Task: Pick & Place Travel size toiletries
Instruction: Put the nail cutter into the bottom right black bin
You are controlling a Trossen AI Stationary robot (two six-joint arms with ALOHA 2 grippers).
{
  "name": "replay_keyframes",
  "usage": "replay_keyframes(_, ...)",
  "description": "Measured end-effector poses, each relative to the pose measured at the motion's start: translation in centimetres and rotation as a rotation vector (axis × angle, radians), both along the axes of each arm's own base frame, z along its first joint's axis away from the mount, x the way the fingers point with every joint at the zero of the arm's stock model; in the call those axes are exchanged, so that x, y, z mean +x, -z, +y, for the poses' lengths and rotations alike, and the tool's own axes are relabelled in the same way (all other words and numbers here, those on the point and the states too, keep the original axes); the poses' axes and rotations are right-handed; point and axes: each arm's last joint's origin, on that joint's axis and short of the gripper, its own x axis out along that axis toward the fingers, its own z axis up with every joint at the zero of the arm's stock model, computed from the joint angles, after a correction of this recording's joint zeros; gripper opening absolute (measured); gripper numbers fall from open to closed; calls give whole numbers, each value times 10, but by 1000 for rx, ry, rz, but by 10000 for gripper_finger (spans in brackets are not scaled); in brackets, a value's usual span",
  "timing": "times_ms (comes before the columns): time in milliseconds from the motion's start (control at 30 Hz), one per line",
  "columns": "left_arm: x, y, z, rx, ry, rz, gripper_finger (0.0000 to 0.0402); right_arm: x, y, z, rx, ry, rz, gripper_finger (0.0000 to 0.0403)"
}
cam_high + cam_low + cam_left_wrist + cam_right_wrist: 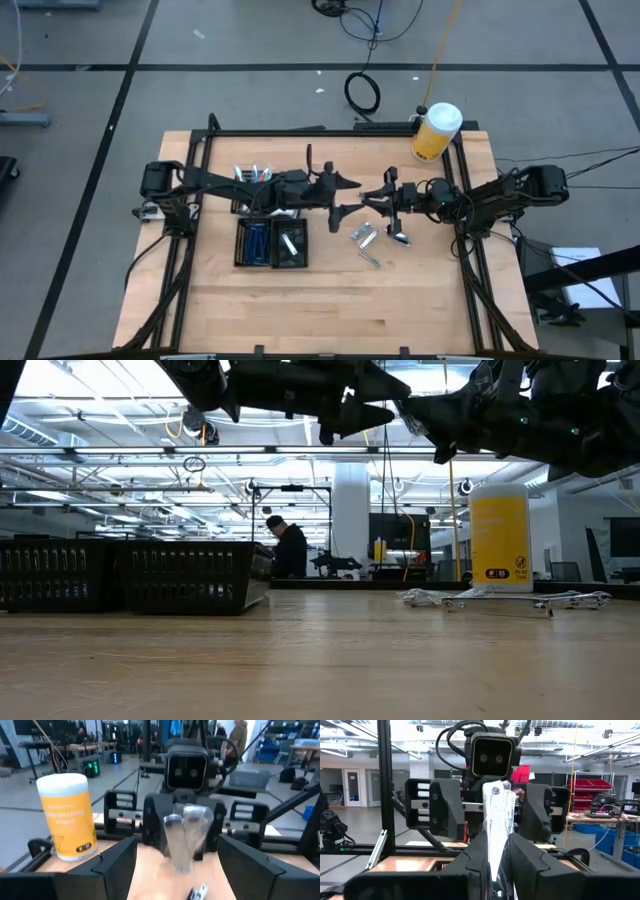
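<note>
Two arms meet over one table (300,300), the left gripper (345,197) empty with jaws apart, the right gripper (372,194) pinching one clear packet (496,827). One tray (271,243) left of centre has four compartments: one of blue pieces (257,240), one with a white packet (291,243), one of mixed sticks (253,174), the fourth hidden under the arm. Right of centre lie roughly three or four silvery items (375,240), too small to count exactly, and one jar (436,132) stands at upper right.

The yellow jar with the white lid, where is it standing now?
In the high view the yellow jar stands at the table's far right corner, beyond the right gripper and far from the black tray.
</note>
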Motion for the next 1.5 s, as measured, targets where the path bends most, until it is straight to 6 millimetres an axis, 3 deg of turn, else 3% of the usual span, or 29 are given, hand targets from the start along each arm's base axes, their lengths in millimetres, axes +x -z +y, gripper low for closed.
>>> replay_keyframes(400, 5, 3, -1, 50, 21, -62, 258, 1, 2, 0, 3, 1, 22, 46)
replay_keyframes(533, 5, 2, -1, 55, 22, -63, 206, 1, 2, 0, 3, 1, 24, 46)
replay_keyframes(767, 5, 3, -1, 50, 27, -60, 71, 1, 2, 0, -10, -2, 24, 46)
replay_keyframes(900, 4, 4, -1, 47, 34, -38, 65, 1, 4, 0, -38, 3, 41, 47)
replay_keyframes(1033, 3, 6, 0, 36, 29, 8, 65, 2, 10, -2, -2, 39, 109, 91)
replay_keyframes(1133, -5, -6, 0, 40, 12, 29, 65, 3, 14, -4, 18, 87, 150, 146)
replay_keyframes(1333, -39, -39, -8, -22, -48, 173, 64, 3, 18, -7, 54, 149, 188, 237)
replay_keyframes(1500, -80, -48, -18, -231, -95, 424, 64, 2, 18, -9, 56, 157, 199, 270)
